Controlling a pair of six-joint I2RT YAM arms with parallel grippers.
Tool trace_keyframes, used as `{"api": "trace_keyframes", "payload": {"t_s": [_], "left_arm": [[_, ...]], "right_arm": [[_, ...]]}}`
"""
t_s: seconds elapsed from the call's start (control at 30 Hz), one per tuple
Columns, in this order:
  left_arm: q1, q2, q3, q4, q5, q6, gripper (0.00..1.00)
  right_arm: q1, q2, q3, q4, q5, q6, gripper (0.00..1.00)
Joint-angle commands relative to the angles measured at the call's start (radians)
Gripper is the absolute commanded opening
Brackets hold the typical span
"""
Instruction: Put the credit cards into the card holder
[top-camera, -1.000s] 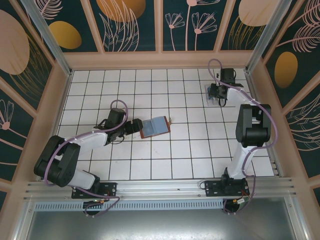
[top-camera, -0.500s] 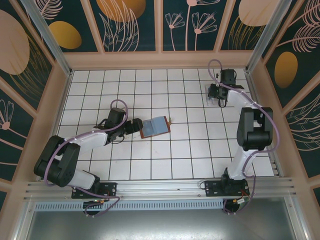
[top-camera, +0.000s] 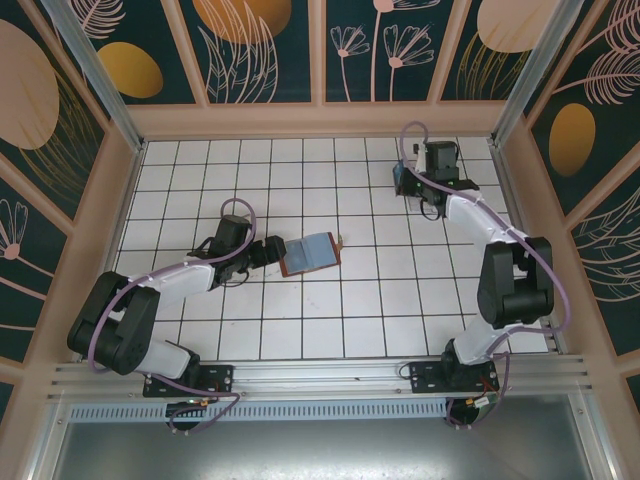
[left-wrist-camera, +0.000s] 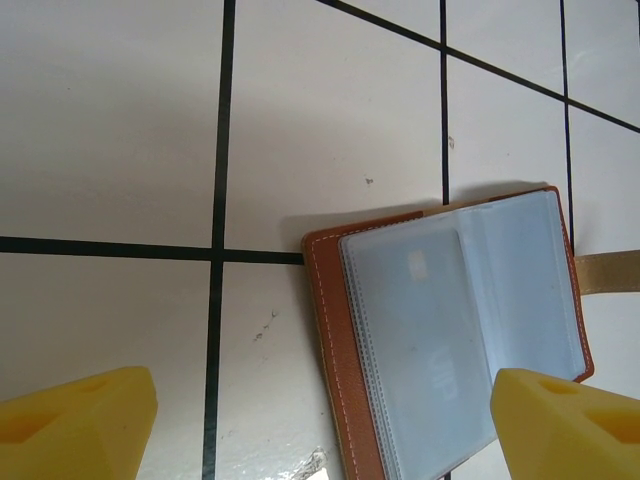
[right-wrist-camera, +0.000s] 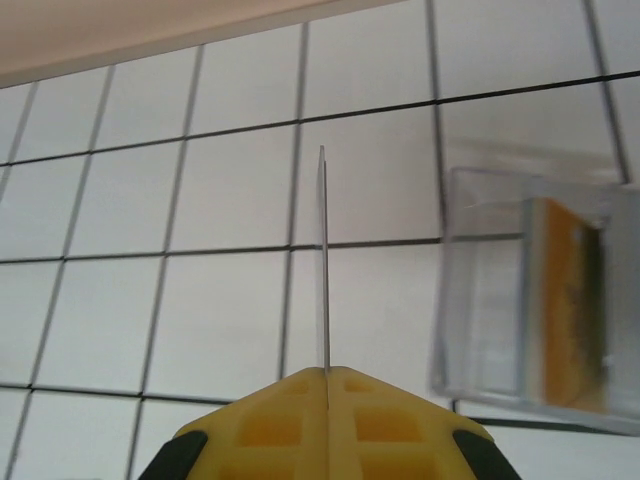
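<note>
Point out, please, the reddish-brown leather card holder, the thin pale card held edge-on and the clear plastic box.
Reddish-brown leather card holder (left-wrist-camera: 455, 330): left wrist view, its blue-grey inner sleeve.
Thin pale card (right-wrist-camera: 323, 258): right wrist view, its facing edge.
Clear plastic box (right-wrist-camera: 480, 300): right wrist view, its left wall.

Count: one open card holder (top-camera: 309, 252), one card (right-wrist-camera: 323, 260) seen edge-on, one clear box (right-wrist-camera: 490, 300) with one orange item (right-wrist-camera: 570, 300) inside.

White tiles gridded in black cover the counter (top-camera: 320, 320). The card holder (left-wrist-camera: 325, 340) is reddish-brown with blue-grey sleeves. Yellow pads (left-wrist-camera: 75, 425) tip the left pincer (left-wrist-camera: 322, 405). Walls (top-camera: 265, 60) are dark teal with peach and gold plant motifs.
</note>
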Motion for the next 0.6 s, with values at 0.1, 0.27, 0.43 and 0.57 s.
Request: {"api": "trace_keyframes", "payload": {"t_s": [0.1,0.27,0.43,0.57], "left_arm": [[-0.002,0.01,0.007,-0.002,-0.001,0.008,0.87],[-0.002,0.024,0.008,0.022,0.007,0.003,0.87],[-0.002,0.021,0.013,0.02,0.011,0.007,0.87],[-0.003,0.023,0.017,0.003,0.012,0.012,0.87]], "right_arm": [[0.055,-0.084,-0.067,0.036,0.013,0.017,0.0],[0.046,-0.1,-0.063,0.031,0.011,0.028,0.0],[0.045,-0.087,-0.042,0.024,-0.029,0.049,0.0],[-0.014,-0.095,-0.046,0.016,0.054,0.059,0.0]]}}
